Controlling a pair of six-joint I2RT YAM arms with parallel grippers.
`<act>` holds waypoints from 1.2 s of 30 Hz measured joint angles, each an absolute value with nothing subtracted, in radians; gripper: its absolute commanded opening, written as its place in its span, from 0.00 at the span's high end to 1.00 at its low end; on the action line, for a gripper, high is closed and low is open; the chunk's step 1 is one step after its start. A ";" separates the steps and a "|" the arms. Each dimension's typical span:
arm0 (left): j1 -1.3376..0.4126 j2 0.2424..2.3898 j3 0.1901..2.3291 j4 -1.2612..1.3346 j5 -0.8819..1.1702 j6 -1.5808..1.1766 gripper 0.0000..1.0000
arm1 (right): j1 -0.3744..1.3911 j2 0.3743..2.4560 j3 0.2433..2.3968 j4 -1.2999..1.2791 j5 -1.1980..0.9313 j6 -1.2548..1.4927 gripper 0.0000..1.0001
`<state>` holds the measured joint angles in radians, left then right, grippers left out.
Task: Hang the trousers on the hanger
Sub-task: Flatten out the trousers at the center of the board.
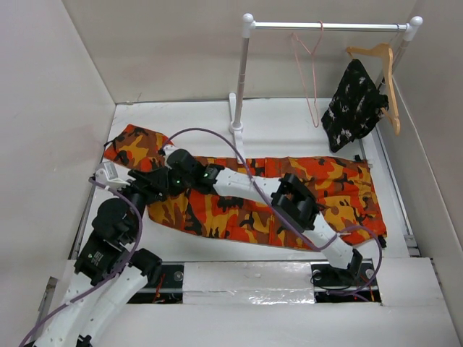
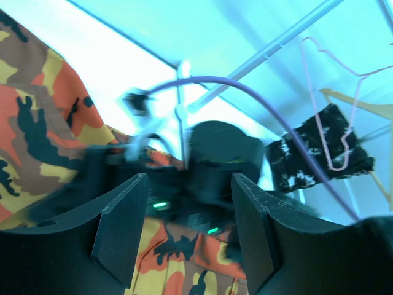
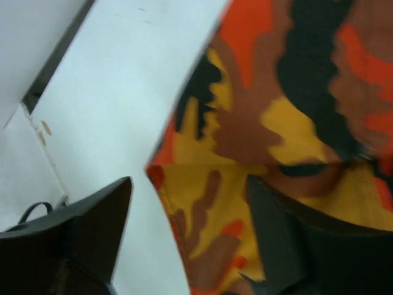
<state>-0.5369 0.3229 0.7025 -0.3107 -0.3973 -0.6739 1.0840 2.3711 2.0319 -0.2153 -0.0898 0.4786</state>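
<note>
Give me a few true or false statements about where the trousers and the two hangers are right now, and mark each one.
1. The trousers lie spread on the table. True.
2. The pink hanger lies on the table beside the trousers. False: it hangs empty from the rail.
3. The black speckled garment hangs on the wooden hanger. True.
4. The right gripper has its jaws shut on the trousers. False: its jaws stand open over the fabric's edge.
</note>
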 measured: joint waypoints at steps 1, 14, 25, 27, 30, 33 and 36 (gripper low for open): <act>-0.537 0.334 0.714 -0.317 -0.402 -0.673 0.47 | 1.068 2.347 1.987 -0.205 -0.103 0.483 0.09; -0.537 0.832 0.847 -0.433 -0.397 -0.539 0.86 | 0.770 1.533 1.172 0.099 -0.104 0.505 1.00; -0.484 1.375 0.966 -0.429 -0.439 -0.333 0.67 | 0.817 0.926 0.621 0.100 0.022 0.524 0.90; -0.474 1.436 0.983 -0.424 -0.444 -0.318 0.61 | 0.818 0.818 0.575 0.076 0.042 0.525 0.88; -0.455 1.501 0.991 -0.419 -0.443 -0.297 0.60 | 0.818 0.687 0.525 0.048 0.061 0.530 0.87; -0.439 1.541 0.997 -0.420 -0.448 -0.286 0.60 | 0.818 0.585 0.466 0.021 0.069 0.543 0.86; -0.423 1.587 1.022 -0.418 -0.467 -0.280 0.60 | 0.818 0.515 0.407 -0.012 0.075 0.567 0.85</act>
